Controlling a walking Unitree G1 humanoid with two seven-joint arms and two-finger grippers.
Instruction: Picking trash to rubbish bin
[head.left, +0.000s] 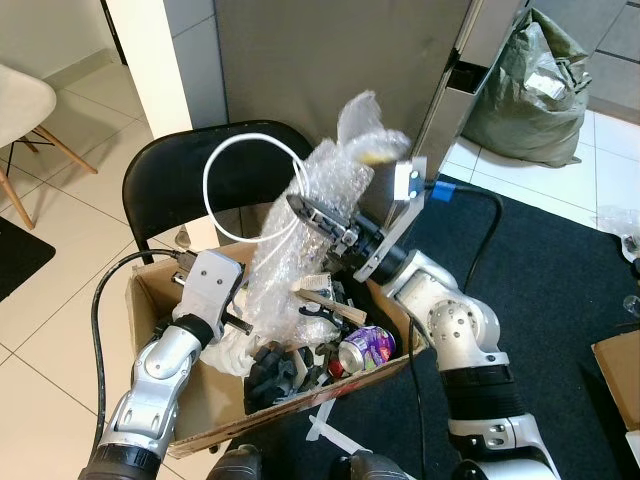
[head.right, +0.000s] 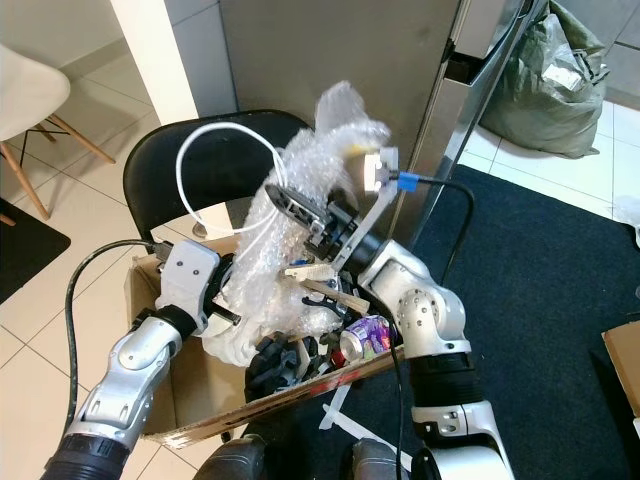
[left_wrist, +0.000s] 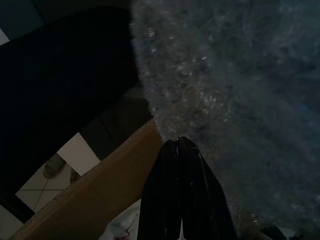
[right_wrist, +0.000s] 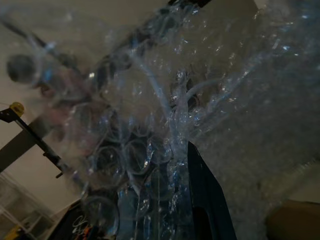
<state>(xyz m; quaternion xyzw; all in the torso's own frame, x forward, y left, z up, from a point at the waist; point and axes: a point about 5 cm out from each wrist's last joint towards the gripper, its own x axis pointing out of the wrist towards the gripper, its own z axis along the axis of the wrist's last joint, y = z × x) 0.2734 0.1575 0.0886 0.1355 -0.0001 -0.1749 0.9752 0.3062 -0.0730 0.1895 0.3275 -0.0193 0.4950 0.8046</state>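
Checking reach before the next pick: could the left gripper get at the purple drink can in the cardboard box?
Probably not directly. The left gripper sits across the cardboard box from the purple drink can, with clear bubble wrap and black junk between.

Both head views are evenly and brightly lit, with soft daylight gleaming off the pale glossy floor tiles (head.left: 70, 250) and no hard shadows; they are sharp, with slight bowing toward the edges. The left wrist view is very dark and murky, the crumpled clear bubble wrap (left_wrist: 240, 100) dim and grainy. The right wrist view is brighter but hazy, with glints scattered across the bubbles and everything close-up soft
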